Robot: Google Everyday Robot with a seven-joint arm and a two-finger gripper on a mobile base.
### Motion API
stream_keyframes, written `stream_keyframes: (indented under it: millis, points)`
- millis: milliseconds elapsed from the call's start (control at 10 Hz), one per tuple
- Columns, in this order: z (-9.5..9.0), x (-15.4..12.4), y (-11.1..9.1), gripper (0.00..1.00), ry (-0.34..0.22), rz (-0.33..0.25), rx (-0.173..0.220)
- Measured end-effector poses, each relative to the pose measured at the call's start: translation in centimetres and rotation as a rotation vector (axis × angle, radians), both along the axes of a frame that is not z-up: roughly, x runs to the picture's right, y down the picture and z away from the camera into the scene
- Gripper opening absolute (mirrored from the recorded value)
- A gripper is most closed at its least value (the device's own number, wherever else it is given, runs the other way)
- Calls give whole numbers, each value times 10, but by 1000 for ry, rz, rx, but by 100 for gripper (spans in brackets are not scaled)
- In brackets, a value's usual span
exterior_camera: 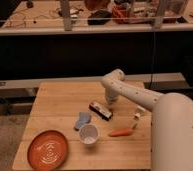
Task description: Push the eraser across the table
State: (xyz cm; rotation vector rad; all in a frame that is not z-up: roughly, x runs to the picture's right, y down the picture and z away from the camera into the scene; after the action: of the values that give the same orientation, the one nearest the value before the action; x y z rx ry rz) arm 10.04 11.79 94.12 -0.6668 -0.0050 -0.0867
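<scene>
The eraser (100,110) is a dark flat block with a red and white end, lying at an angle near the middle of the wooden table (60,97). My gripper (110,102) hangs from the white arm just behind the eraser's near, right end, close to it. The gripper's tip is in view below the arm.
A white cup (88,134) stands in front of the eraser with a blue-grey cloth (82,120) beside it. An orange plate (49,149) sits at the front left. A carrot (122,132) and a small white bottle (139,112) lie to the right.
</scene>
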Motion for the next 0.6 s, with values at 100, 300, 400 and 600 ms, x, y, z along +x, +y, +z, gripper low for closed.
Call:
stream_keyframes:
  millis: [100,300,400,600]
  points:
    - [0,-8,0,4,-5,-12,0]
    - [-1,-13,1,4,-14,-29,-2]
    - [-4,-16,3,4,-19,-38,-4]
    - [-8,-24,7,4,-34,-59,-6]
